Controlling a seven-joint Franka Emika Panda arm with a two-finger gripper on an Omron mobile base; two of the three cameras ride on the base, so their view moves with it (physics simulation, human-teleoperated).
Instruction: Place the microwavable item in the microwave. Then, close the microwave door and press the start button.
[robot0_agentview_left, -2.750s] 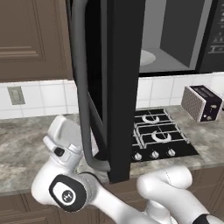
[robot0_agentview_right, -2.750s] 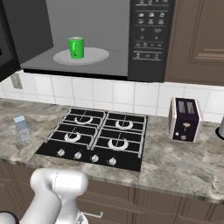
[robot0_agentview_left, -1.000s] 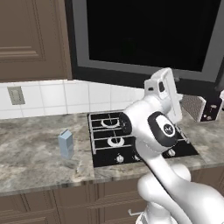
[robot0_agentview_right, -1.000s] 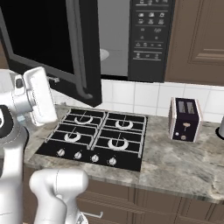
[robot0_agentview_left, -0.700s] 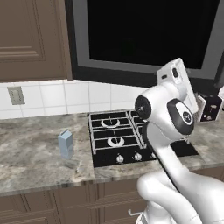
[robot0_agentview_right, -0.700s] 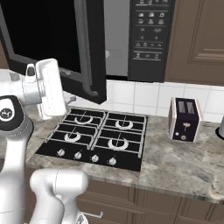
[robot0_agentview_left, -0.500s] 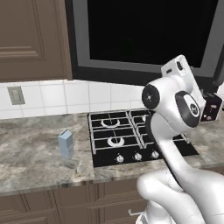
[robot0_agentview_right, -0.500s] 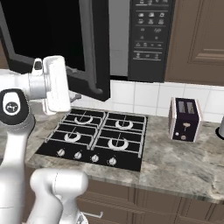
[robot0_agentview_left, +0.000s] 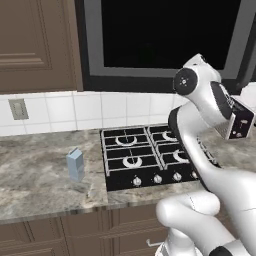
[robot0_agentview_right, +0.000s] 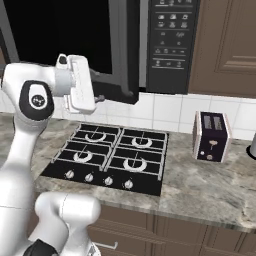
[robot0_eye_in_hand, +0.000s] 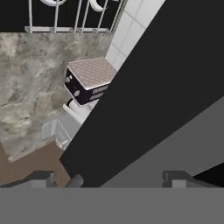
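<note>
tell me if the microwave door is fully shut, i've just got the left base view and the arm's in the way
observer: not quite. in the right base view the microwave door looks slightly ajar, its free edge standing out in front of the button panel.
operator: is the gripper holding anything
observer: no. the hand view has the gripper open, fingertips wide apart, with the door's dark face just ahead.
operator: anything in front of the buttons
observer: nothing. the toaster sits on the counter well below them.
</note>
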